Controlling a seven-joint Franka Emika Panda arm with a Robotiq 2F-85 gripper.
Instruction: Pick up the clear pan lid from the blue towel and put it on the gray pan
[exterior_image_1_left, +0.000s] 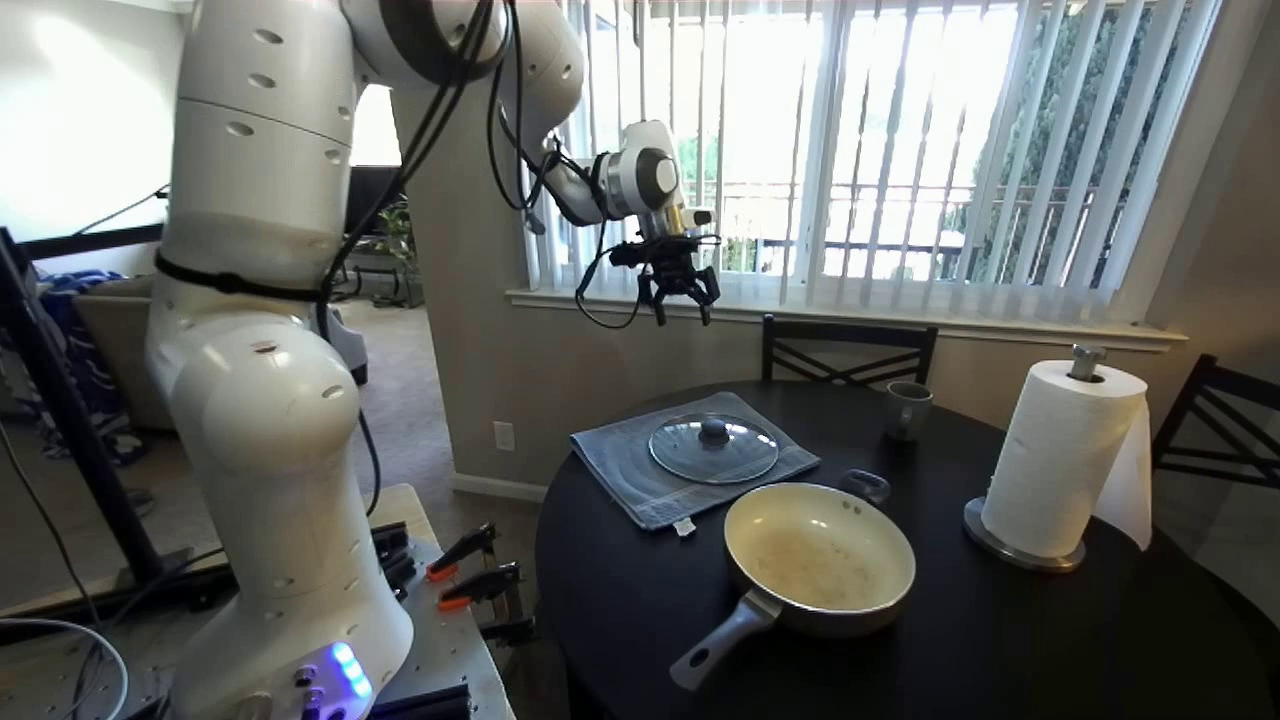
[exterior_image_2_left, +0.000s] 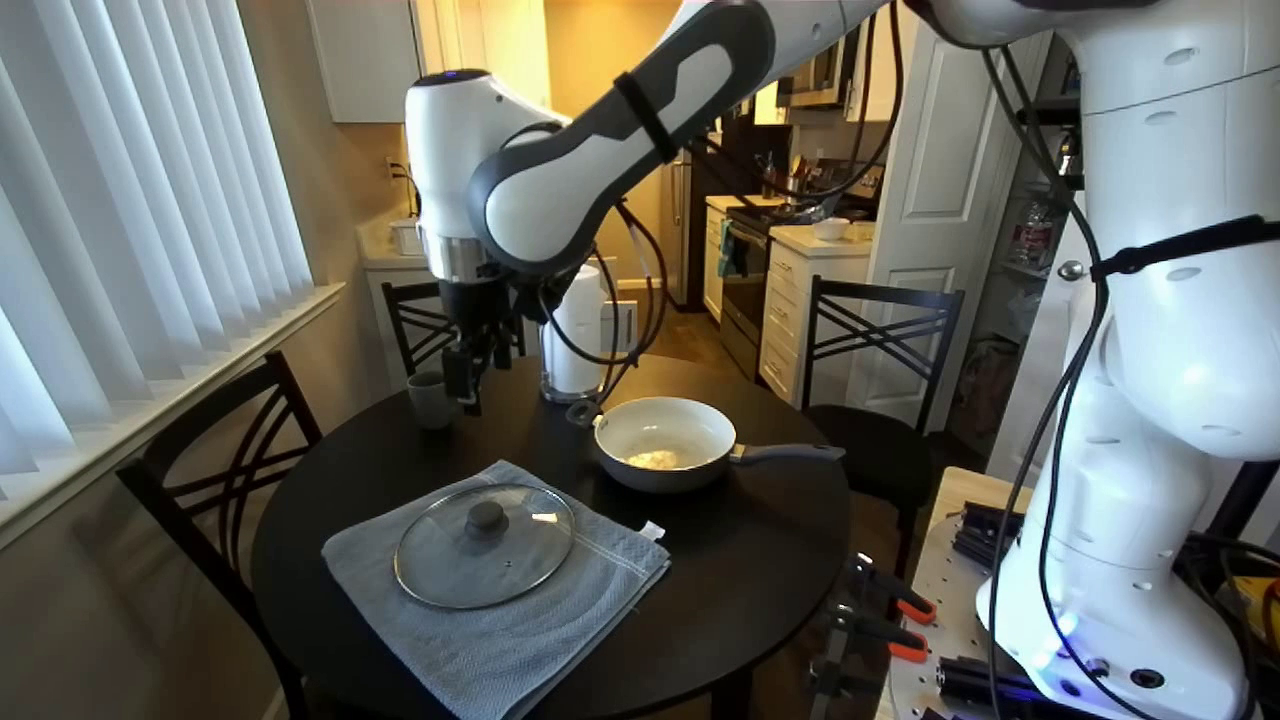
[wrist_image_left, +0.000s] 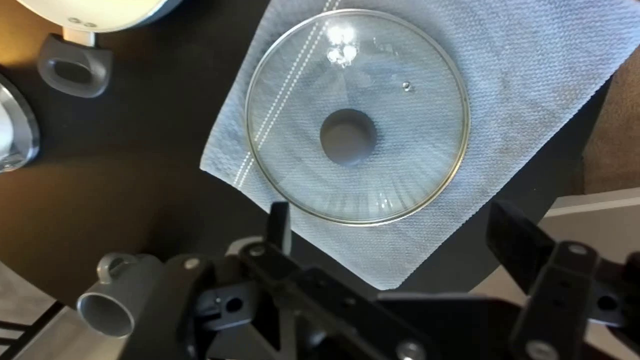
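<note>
The clear pan lid (wrist_image_left: 405, 150) lies flat, knob (wrist_image_left: 348, 136) upward, on the blue towel (wrist_image_left: 530, 80); in the wrist view it occupies the upper centre of the frame. The towel extends past the lid edge all round. In an exterior view, the gray pan (exterior_image_1_left: 820, 560) stands upright near the towel, in the lower half right of centre, its handle (exterior_image_1_left: 728, 640) directed to the lower left; the gripper (exterior_image_1_left: 683, 316) hangs at upper centre, directed downward, well apart from the lid. In the wrist view its fingers (wrist_image_left: 278, 225) enter from the lower part of the frame, spread wide apart. A gray mug (exterior_image_1_left: 908, 412) stands right of centre, a paper towel roll (exterior_image_1_left: 1065, 455) at far right. The round black table (exterior_image_1_left: 1050, 650) supports these items.
</note>
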